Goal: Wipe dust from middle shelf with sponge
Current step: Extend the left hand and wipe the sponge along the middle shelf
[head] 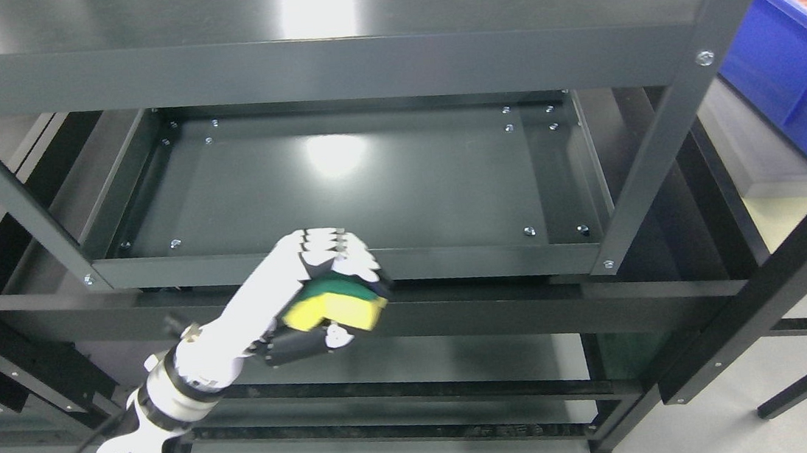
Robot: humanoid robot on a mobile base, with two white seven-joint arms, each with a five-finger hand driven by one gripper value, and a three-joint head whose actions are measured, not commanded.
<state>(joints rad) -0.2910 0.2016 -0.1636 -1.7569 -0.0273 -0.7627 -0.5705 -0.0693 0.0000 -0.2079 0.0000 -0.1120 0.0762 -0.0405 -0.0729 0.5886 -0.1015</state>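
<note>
A yellow sponge with a green scouring side (336, 308) sits in my left hand (328, 293), whose white fingers curl over it and whose thumb presses from below. The hand hangs just in front of the front lip of the dark metal middle shelf (369, 178), slightly below its rim and left of centre. The sponge does not touch the shelf surface. My left arm rises from the lower left corner. My right hand is out of the picture.
The top shelf (311, 35) overhangs the middle one. Slanted dark uprights (668, 134) frame the rack at the right and left. Blue plastic bins (795, 63) stand at the upper right. A lower crossbar (500, 306) runs just under the hand.
</note>
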